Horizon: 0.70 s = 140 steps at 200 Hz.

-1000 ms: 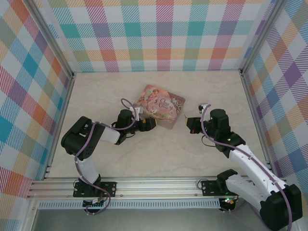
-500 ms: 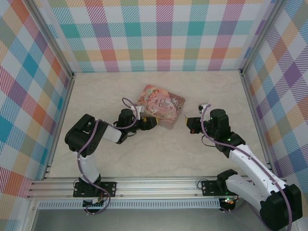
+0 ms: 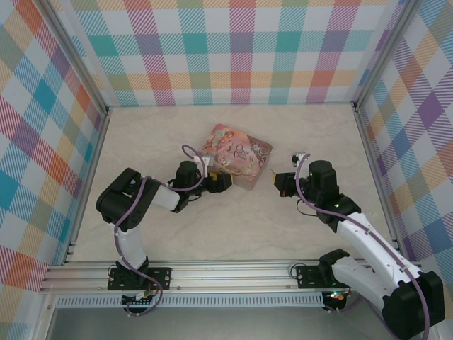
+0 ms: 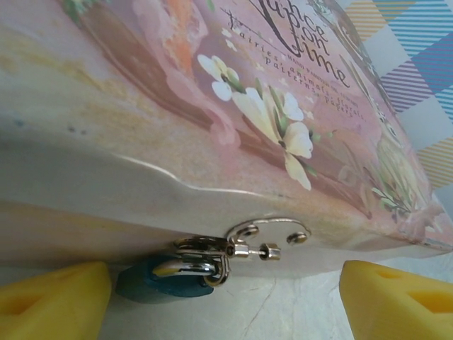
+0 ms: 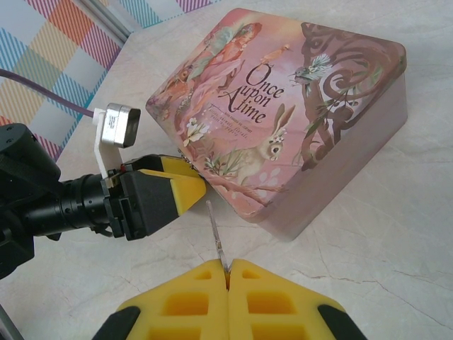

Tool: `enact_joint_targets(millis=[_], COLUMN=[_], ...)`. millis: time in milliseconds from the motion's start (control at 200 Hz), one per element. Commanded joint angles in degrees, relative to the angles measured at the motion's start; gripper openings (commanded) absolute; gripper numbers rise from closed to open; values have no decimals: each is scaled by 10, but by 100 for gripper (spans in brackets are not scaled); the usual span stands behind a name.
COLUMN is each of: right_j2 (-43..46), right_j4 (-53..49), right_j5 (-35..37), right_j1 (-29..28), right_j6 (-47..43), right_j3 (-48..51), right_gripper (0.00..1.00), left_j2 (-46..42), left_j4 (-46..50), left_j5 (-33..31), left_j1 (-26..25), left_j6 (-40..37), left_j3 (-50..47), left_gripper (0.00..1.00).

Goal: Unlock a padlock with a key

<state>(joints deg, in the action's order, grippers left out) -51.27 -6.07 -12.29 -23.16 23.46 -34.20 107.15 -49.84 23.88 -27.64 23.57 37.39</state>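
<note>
The pink illustrated tin (image 3: 237,156) lies mid-table. From the hasp (image 4: 269,230) on its near-left side hangs the tiny blue padlock (image 4: 163,283), its metal shackle (image 4: 195,265) through the hasp ring. My left gripper (image 4: 225,301) is open and straddles the lock, the padlock resting close to its left yellow finger (image 4: 53,297). The same gripper (image 3: 216,184) is up at the tin's near-left side. My right gripper (image 5: 228,273) is shut on the key (image 5: 216,234), whose thin blade sticks out toward the tin's corner. It (image 3: 279,183) hovers just right of the tin.
Checked walls and metal frame posts (image 3: 368,142) enclose the marble-patterned table (image 3: 233,227). The left wrist's camera (image 5: 117,127) and purple cable (image 3: 185,152) sit beside the tin. Open floor lies in front of and behind the tin.
The left arm's elbow has shifted slightly. Both grippers, the tin and the key stay where they were.
</note>
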Motion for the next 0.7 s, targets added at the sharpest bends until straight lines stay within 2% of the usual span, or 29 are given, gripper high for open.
enact_joint_targets(millis=[0, 120, 345, 530, 695], right_j2=[6, 4, 5, 5, 6], right_j4=[12, 14, 16, 16, 17], right_j5=[-9, -10, -13, -14, -15], right_j1=[4, 4, 4, 4, 4], right_j6=[-4, -3, -3, -3, -3], right_j3=[4, 2, 0, 0, -1], right_gripper=[6, 6, 7, 7, 7], left_j2=[-5, -1, 12, 20, 24], left_j4=[-10, -12, -27, -50, -45], left_j5=[-31, -18, 38, 48, 25], left_j1=[0, -2, -4, -8, -14], left_j6=[-24, -23, 8, 40, 46], left_j3=[-1, 6, 19, 19, 20], left_gripper=[85, 83, 72, 66, 60])
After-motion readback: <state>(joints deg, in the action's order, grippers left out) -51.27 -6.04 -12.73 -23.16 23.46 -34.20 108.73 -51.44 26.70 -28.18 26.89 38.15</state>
